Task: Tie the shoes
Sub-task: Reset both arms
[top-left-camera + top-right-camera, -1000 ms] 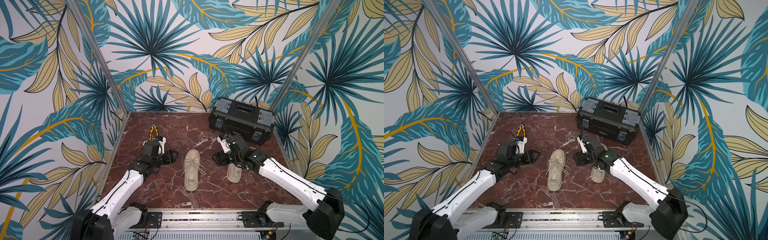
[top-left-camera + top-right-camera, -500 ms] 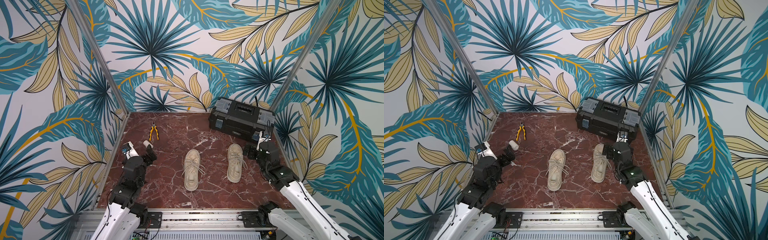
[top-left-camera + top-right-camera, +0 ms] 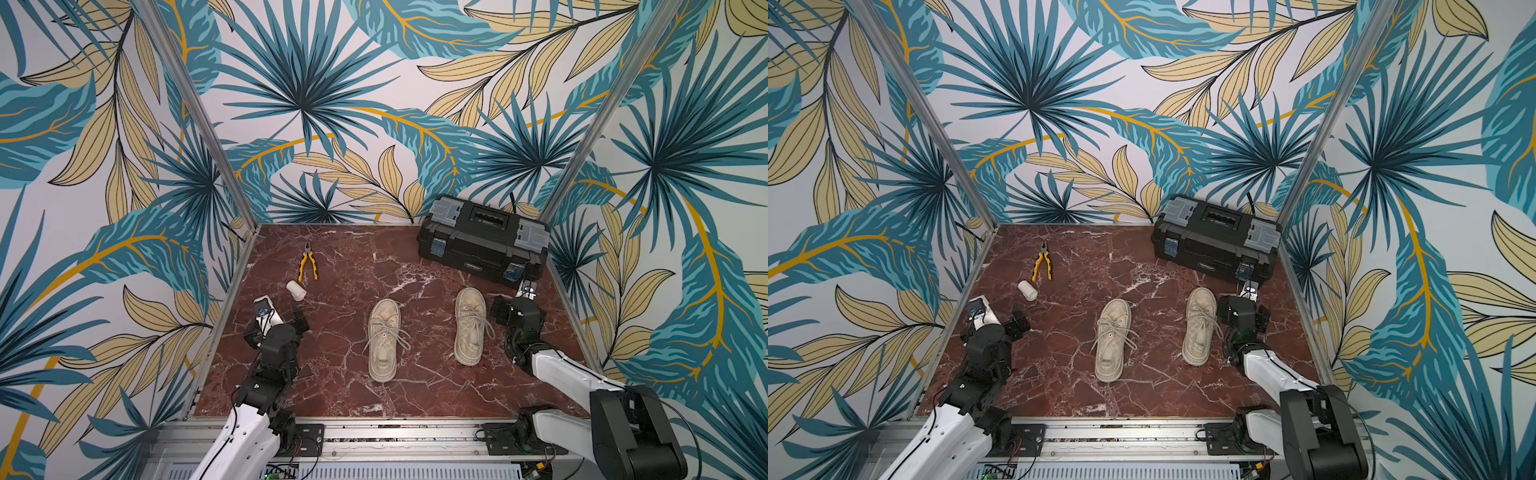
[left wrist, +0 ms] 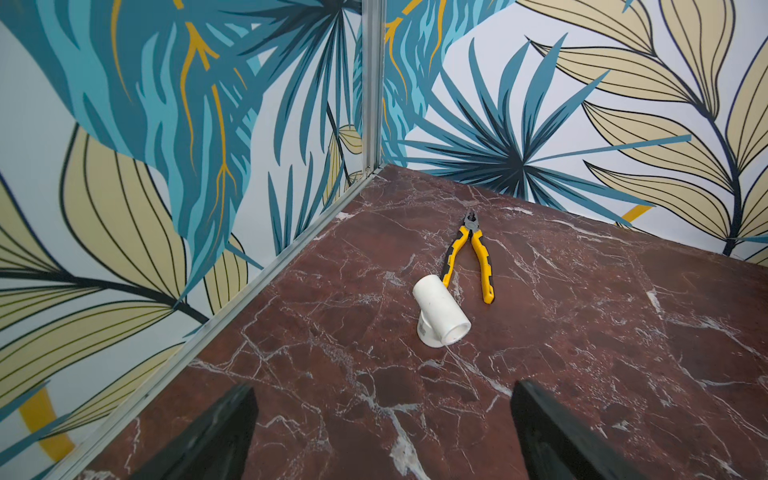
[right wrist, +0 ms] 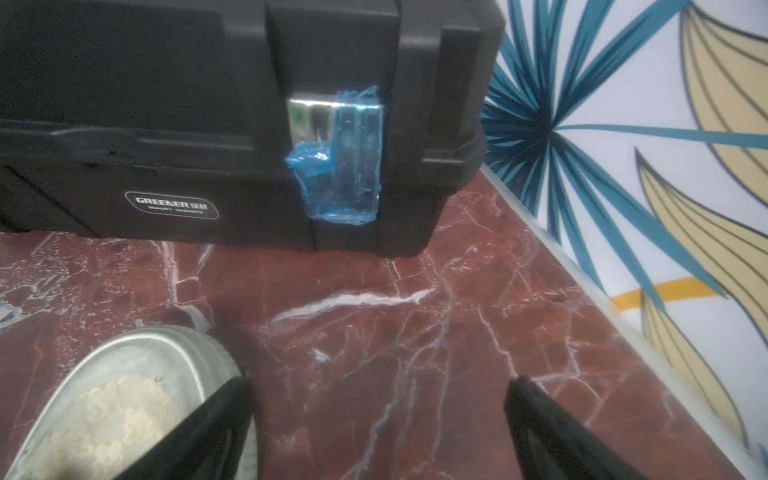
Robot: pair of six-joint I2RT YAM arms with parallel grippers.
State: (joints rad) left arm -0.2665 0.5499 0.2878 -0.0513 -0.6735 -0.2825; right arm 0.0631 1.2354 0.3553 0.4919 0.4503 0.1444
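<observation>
Shoes (image 3: 384, 338) lay between left tool (image 4: 382, 415) and right tool (image 5: 380, 411).
Both gaped empty; right wrist view caught just one toe (image 5: 124, 395) beside its tool.

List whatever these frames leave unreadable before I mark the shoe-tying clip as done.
- laces of the shoes: too thin in both top views to tell knots from loose ends.
- Right wrist view: only a blurred toe shows, cut by the frame edge and a finger of the open right gripper.
- Left wrist view: no shoe; the open left gripper faces pliers.
- toolbox: lid shut, contents hidden.
</observation>
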